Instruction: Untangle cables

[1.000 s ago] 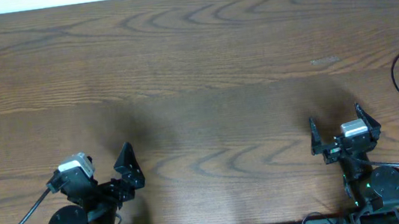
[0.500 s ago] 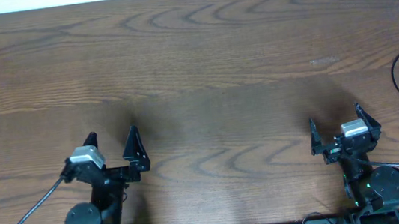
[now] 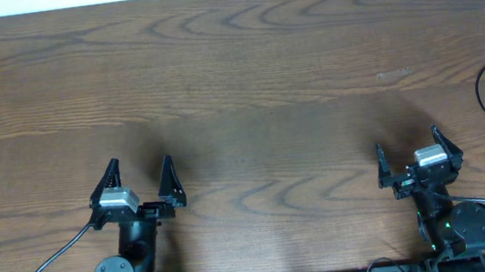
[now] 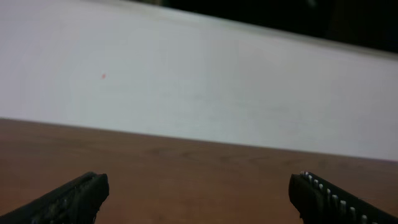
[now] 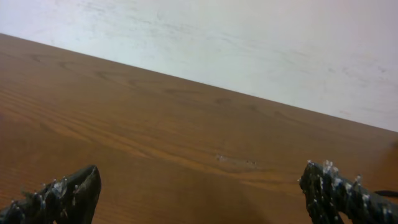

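The cables (image 3: 479,89) are thin black cords lying in loops at the far right edge of the table, partly cut off by the overhead view's border. A thin dark line at the right edge of the right wrist view (image 5: 390,193) may be part of them. My left gripper (image 3: 140,166) is open and empty at the near left, far from the cables; its wrist view shows its jaws (image 4: 199,186) over bare wood. My right gripper (image 3: 406,143) is open and empty at the near right, left of and nearer than the cables, its jaws (image 5: 199,180) over bare wood.
The brown wooden table (image 3: 235,73) ends at a white wall along the far edge. Thicker black robot cables (image 3: 46,264) trail from the grippers to the near edge. A faint pale scuff (image 3: 393,74) marks the wood.
My left arm has swung round and its gripper now points straight ahead, jaws wide. The right arm and the cables have not moved.
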Robot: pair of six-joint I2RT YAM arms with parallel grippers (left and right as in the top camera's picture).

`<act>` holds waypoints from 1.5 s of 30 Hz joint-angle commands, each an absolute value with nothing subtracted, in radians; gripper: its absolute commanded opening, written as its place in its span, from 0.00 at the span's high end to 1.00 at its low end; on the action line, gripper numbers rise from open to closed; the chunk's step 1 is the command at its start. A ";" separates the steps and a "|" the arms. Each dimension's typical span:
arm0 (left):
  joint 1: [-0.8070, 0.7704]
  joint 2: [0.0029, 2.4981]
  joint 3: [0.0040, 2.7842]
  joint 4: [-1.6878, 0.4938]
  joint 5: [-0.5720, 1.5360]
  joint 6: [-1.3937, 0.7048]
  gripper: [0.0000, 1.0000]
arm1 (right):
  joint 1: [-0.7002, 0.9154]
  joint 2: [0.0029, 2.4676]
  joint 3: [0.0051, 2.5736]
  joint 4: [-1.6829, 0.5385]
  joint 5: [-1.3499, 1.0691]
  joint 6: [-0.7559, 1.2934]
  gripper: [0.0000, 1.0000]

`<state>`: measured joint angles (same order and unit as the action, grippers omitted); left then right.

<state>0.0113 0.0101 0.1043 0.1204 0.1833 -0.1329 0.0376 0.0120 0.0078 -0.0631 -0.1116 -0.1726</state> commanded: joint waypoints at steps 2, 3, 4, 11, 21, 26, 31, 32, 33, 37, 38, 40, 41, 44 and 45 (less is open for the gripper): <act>0.008 0.002 0.062 0.122 0.118 -0.078 0.02 | 0.033 0.006 0.006 -0.065 -0.111 -0.162 0.01; 0.008 0.002 0.052 0.121 0.118 -0.078 0.02 | 0.033 0.006 0.006 -0.065 -0.111 -0.162 0.01; 0.008 0.002 0.042 0.121 0.119 -0.079 0.02 | 0.033 0.006 0.006 -0.065 -0.111 -0.162 0.01; 0.007 0.002 0.004 0.041 0.122 -0.079 0.02 | 0.033 0.006 0.006 -0.065 -0.111 -0.162 0.01; 0.007 0.002 0.004 -0.064 0.127 -0.084 0.02 | 0.033 0.006 0.006 -0.065 -0.111 -0.162 0.01; -0.023 0.002 0.004 -0.063 0.130 -0.087 0.02 | 0.033 0.006 0.006 -0.065 -0.111 -0.162 0.01; -0.025 0.004 0.004 -0.063 0.129 -0.087 0.02 | 0.033 0.006 0.006 -0.065 -0.111 -0.162 0.01; -0.025 0.004 0.004 -0.063 0.129 -0.086 0.02 | 0.033 0.006 0.006 -0.065 -0.111 -0.162 0.01; -0.025 0.004 0.004 -0.063 0.129 -0.087 0.02 | 0.033 0.006 0.006 -0.065 -0.111 -0.162 0.01; -0.025 0.004 0.004 -0.063 0.129 -0.087 0.02 | 0.033 0.006 0.006 -0.065 -0.111 -0.162 0.01; -0.025 0.004 0.004 -0.063 0.129 -0.086 0.02 | 0.033 0.006 0.006 -0.065 -0.111 -0.162 0.01; -0.025 0.004 0.004 -0.063 0.129 -0.086 0.02 | 0.033 0.006 0.006 -0.065 -0.111 -0.162 0.01; -0.025 0.004 0.004 -0.063 0.129 -0.087 0.02 | 0.033 0.006 0.006 -0.065 -0.111 -0.162 0.01; -0.025 0.004 0.004 -0.063 0.129 -0.086 0.02 | 0.033 0.006 0.006 -0.065 -0.111 -0.162 0.01; -0.025 0.004 0.004 -0.063 0.129 -0.087 0.02 | 0.033 0.006 0.006 -0.065 -0.111 -0.162 0.01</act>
<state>-0.0219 0.0101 0.0139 -0.0181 0.1127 -0.0963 0.0376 0.0120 0.0078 -0.0631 -0.1116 -0.1726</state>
